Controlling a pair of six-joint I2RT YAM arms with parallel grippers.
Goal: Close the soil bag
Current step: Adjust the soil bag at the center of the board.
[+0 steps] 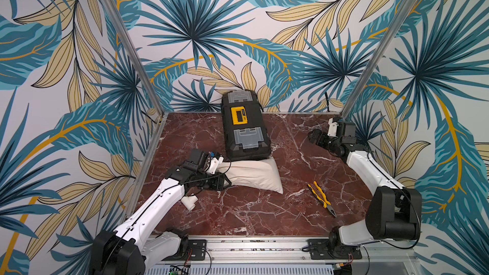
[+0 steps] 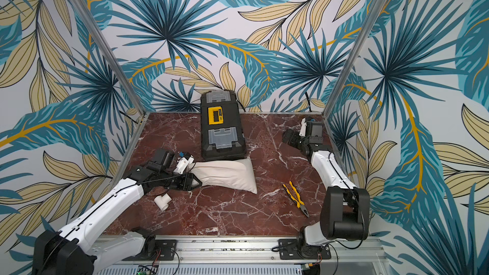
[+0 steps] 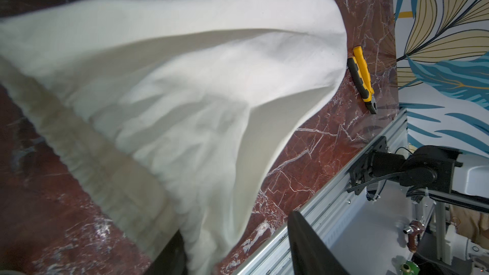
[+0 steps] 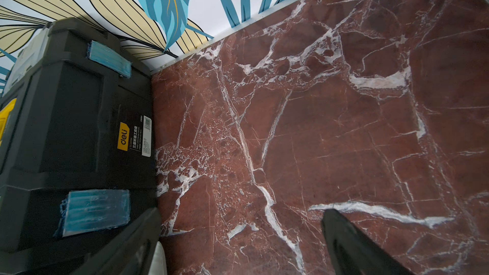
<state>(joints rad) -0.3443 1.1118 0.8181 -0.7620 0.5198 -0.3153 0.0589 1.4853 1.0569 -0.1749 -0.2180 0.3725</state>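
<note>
- The left gripper (image 1: 225, 181) sits at the mouth end of the soil bag (image 1: 254, 174). In the left wrist view its two dark fingers (image 3: 304, 244) stand on either side of the gathered hem. We cannot tell whether they are pressing on the cloth.
- The right gripper (image 4: 238, 216) has its jaws wide apart and holds nothing. It hovers over bare table (image 1: 238, 215) near the far right corner.
- The soil bag lies on its side near the middle of the table. Its mouth points to the left edge and its far side touches the toolbox (image 1: 244, 125).
- We judge the task to be at an early stage. The hem is ruffled but looks long and loose, so the mouth is not yet drawn tight. We cannot pick out the cord for sure.
- By our count there are two grippers, one soil bag and one black toolbox at the far edge. There is also one pair of yellow pliers (image 1: 321, 198) towards the near right corner, and one white pipe tee (image 1: 189, 202) by the left edge.
</note>
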